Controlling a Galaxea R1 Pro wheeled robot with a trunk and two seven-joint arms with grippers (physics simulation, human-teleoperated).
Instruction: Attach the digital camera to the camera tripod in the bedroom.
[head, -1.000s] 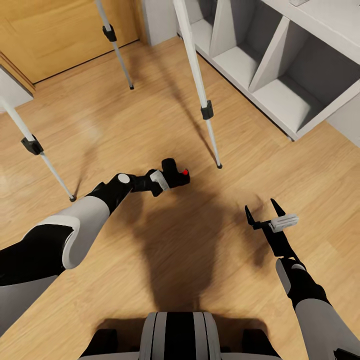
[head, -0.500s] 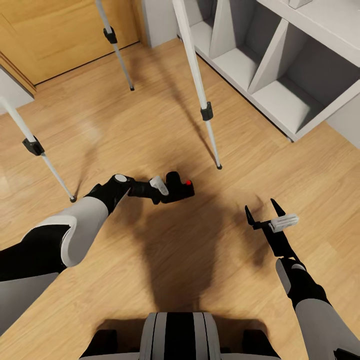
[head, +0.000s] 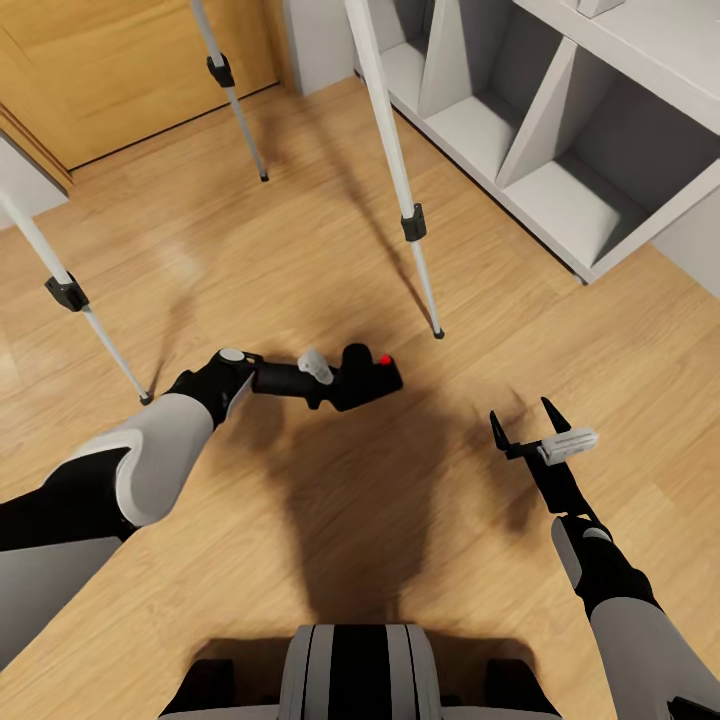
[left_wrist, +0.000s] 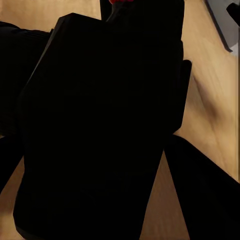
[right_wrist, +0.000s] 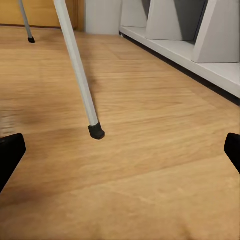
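Your left hand (head: 335, 378) is closed around the digital camera (head: 368, 373), holding it above the light wood floor (head: 300, 250). The camera's round red button (head: 384, 359) faces up. In the left wrist view the camera (left_wrist: 105, 125) is a large black mass close to the lens, with a sliver of red at one edge.

The camera tripod (head: 395, 160) stands ahead of you. Three silver-white legs with black joints splay out, and their black feet rest on the floor. The camera hangs in front of the legs, near the foot of the closest one (head: 438, 332).

Your right hand (head: 530, 425) hovers low over the floor with its fingers spread apart, holding nothing. Its wrist view shows a tripod foot (right_wrist: 96, 131) on the planks.

White cube shelving (head: 570, 150) runs along the right, and an oak door (head: 130, 60) stands beyond the tripod.
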